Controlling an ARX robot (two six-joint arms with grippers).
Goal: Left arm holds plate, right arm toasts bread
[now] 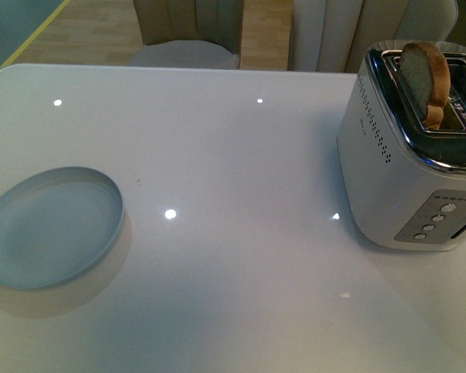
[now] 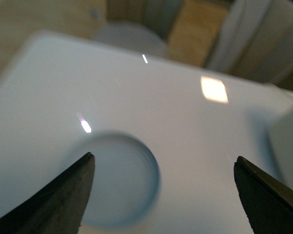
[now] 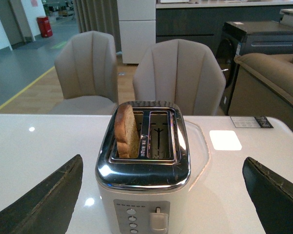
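Observation:
The pale blue-white plate (image 1: 50, 225) lies empty on the white table at the front left; it also shows in the left wrist view (image 2: 118, 180). The bread slice (image 1: 426, 81) stands upright in one slot of the white and chrome toaster (image 1: 400, 179) at the right, its rounded top sticking out. In the right wrist view the bread (image 3: 125, 131) sits in one slot of the toaster (image 3: 144, 183). My left gripper (image 2: 163, 195) is open and empty above the table near the plate. My right gripper (image 3: 163, 200) is open and empty, facing the toaster's lever side. Neither arm shows in the front view.
The toaster's lever (image 3: 157, 219) and a column of buttons (image 3: 132, 219) face my right gripper. Two beige chairs (image 3: 178, 78) stand behind the table's far edge. The white table (image 1: 233, 155) reflects ceiling lights.

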